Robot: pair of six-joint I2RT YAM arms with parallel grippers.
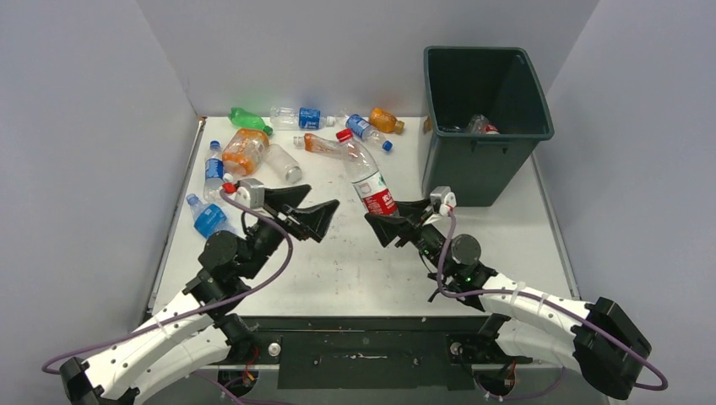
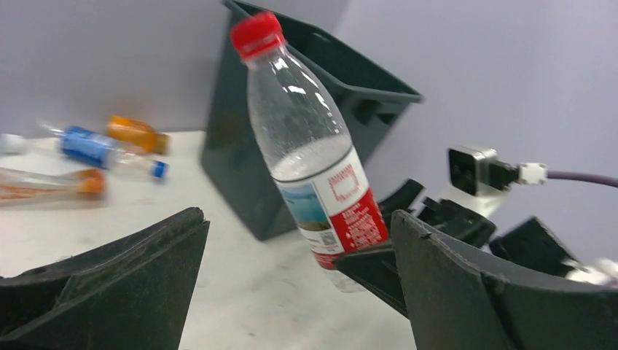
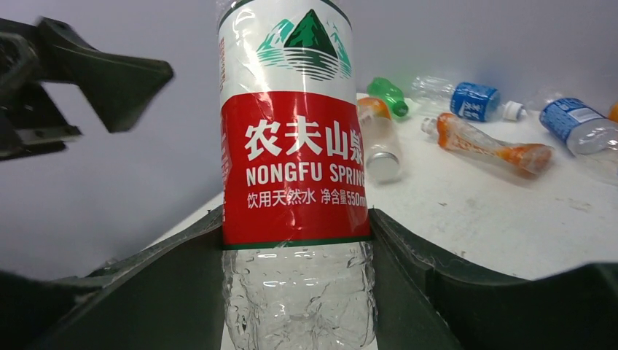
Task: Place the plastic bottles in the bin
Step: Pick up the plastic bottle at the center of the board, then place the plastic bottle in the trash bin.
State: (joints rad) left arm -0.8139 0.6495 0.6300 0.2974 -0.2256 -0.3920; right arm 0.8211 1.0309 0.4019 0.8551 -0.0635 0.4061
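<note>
Right gripper (image 1: 390,221) is clamped on the lower body of a clear red-labelled bottle (image 1: 369,177), whose red cap tilts away toward the far side. Left gripper (image 1: 311,207) hangs just beside it over the surface (image 1: 355,270), jaws spread wide and empty. Beyond, the other plastic bottles (image 1: 253,150) lie scattered across the far left of the surface. At the far right stands the bin (image 1: 485,164), a lone bottle (image 1: 481,125) visible inside.

We are reaching our left arm forward and to the right, with the left pincer (image 1: 323,197) spread wide and gripping nothing. We are angling our right arm forward and to the left, with the right pincer (image 1: 390,216) clamping the red-label bottle (image 1: 365,173) near its base.
</note>
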